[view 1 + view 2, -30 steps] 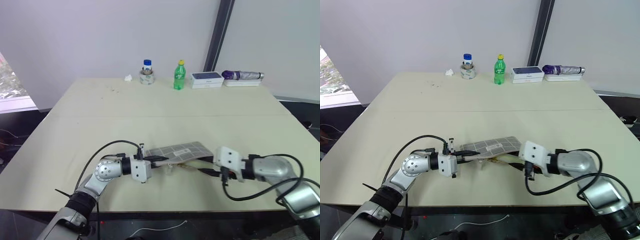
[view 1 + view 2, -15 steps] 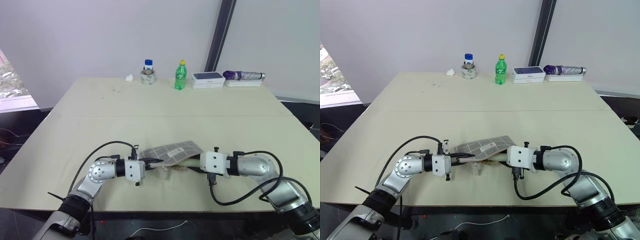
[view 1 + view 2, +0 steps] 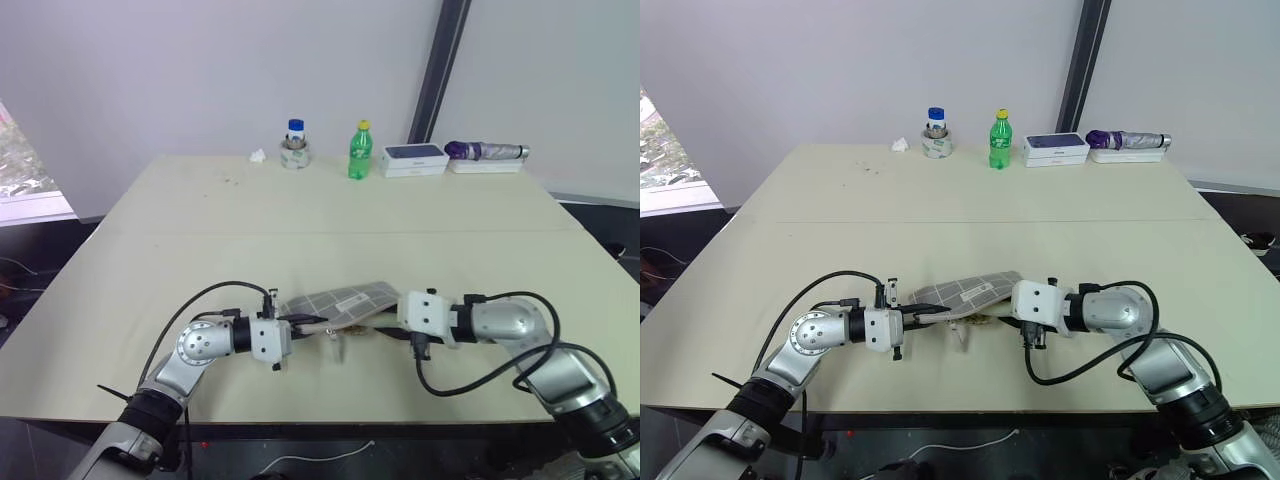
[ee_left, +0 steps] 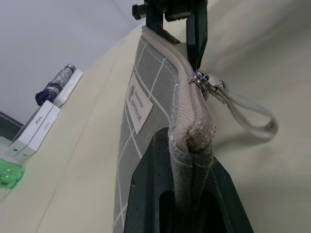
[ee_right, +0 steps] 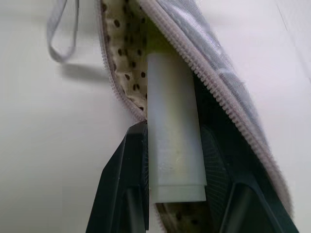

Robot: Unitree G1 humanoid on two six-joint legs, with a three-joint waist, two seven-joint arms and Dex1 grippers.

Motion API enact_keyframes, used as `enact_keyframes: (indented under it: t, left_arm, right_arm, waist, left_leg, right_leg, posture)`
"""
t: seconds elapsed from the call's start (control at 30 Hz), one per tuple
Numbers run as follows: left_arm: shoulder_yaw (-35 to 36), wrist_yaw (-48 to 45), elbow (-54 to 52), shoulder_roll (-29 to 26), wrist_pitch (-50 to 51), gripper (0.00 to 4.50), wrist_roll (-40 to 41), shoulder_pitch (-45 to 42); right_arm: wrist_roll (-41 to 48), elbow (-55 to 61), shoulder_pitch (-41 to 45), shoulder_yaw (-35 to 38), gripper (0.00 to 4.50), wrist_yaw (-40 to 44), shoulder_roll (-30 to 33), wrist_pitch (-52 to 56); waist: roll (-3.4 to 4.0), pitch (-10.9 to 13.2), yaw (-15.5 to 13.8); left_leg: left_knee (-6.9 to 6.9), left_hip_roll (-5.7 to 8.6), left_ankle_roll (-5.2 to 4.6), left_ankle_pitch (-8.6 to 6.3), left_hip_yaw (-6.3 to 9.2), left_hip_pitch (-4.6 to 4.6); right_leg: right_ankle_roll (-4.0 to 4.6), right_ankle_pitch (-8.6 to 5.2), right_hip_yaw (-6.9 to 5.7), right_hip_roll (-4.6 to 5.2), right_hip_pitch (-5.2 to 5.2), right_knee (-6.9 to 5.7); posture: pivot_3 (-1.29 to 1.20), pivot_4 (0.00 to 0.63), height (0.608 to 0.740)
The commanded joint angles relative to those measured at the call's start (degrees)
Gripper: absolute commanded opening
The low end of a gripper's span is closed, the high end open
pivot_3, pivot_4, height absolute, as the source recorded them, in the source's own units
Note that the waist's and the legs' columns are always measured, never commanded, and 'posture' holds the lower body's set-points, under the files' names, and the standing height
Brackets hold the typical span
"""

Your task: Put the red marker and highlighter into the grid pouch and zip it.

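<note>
A beige table [image 3: 200,230] stands against grey walls; the left gripper [image 4: 187,160] clamps the pouch [image 3: 340,302], the right gripper [image 5: 175,160] grasps the highlighter [image 5: 172,131].

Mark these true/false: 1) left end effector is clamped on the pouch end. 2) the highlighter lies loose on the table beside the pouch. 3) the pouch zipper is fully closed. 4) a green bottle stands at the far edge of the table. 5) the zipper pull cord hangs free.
1) True. The left end effector is shut on one end of the grid pouch.
2) False. The highlighter sits between the fingers of the right end effector, its front end inside the pouch mouth.
3) False. The zipper gapes, showing a dotted lining.
4) True. The green bottle stands there, upright.
5) True. The cord pull loops loose, ungripped.
</note>
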State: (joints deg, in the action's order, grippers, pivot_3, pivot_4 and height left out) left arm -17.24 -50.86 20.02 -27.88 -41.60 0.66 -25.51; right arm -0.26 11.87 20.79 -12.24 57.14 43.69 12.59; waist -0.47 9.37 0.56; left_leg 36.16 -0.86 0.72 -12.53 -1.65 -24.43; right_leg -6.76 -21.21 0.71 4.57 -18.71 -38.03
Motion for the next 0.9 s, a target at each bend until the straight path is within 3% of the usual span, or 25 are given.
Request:
enact_keyframes:
  t: [0.03,0.13,0.17,0.47,0.63,0.73,0.9]
  left_arm:
    - [0.56,0.03,-2.8,0.43,-1.4,0.0,1.19,-0.79]
    - [0.61,0.06,-2.78,0.32,-1.47,0.0,1.01,-0.65]
    - [0.64,0.09,-2.87,0.34,-1.35,0.0,1.02,-0.54]
    - [0.67,0.39,-2.96,0.7,-1.23,0.0,0.62,0.11]
    - [0.49,0.82,-2.26,1.0,-1.49,0.0,-0.21,0.27]
    - [-0.16,2.32,-0.2,1.33,-2.71,0.0,-3.69,-0.27]
    - [-0.41,8.32,6.2,3.49,-6.26,0.0,-11.21,-4.9]
  right_arm:
    - [-0.21,0.06,0.85,0.22,2.87,-0.03,-0.05,-1.32]
    - [0.55,0.8,0.13,1.19,4.39,0.08,0.56,-1.4]
    - [0.46,1.13,-0.32,1.62,4.45,0.02,1.13,-1.34]
    - [9.4,12.3,-9.36,12.29,4.45,3.35,8.42,6.91]
    - [23.33,19.17,-12.21,23.39,4.45,1.19,5.37,16.18]
    - [44.84,23.2,-13.94,32.08,4.45,-5.73,-0.66,29.7]
    - [45.87,27.28,-25.04,25.84,4.45,-11.02,-7.09,31.52]
  waist:
    - [0.0,0.0,0.0]
    - [0.0,0.0,0.03]
    - [0.0,0.0,0.03]
    - [0.0,0.0,-0.01]
    - [0.0,0.0,0.07]
    - [-0.04,0.02,0.06]
    - [-0.17,0.0,-0.94]
  left_leg:
    - [0.0,0.01,0.0,0.0,0.0,0.0]
    - [0.01,0.01,0.0,0.0,0.0,0.0]
    - [0.0,0.01,0.0,0.0,0.0,0.0]
    - [-0.01,0.0,0.0,0.0,0.0,-0.01]
    - [-0.01,-0.03,0.0,0.0,0.01,0.0]
    - [-0.03,-0.04,0.0,0.0,0.06,0.0]
    - [0.0,-0.01,-0.02,-0.01,0.13,-0.01]
  right_leg:
    - [0.0,0.0,0.0,0.01,0.0,0.0]
    - [0.0,0.0,0.0,0.01,0.0,0.0]
    - [0.0,0.0,0.0,0.01,0.0,0.0]
    - [0.0,0.0,0.0,0.02,0.01,0.01]
    - [0.0,0.0,0.02,0.0,0.02,0.01]
    - [0.0,0.0,0.02,0.0,0.08,0.05]
    - [0.0,0.0,-0.06,0.03,0.13,0.11]
  posture:
    - [0.0,0.15,0.74]
    - [0.0,0.15,0.74]
    - [0.0,0.15,0.74]
    - [0.0,0.15,0.74]
    - [0.0,0.15,0.74]
    - [0.0,0.15,0.74]
    - [0.0,0.15,0.74]
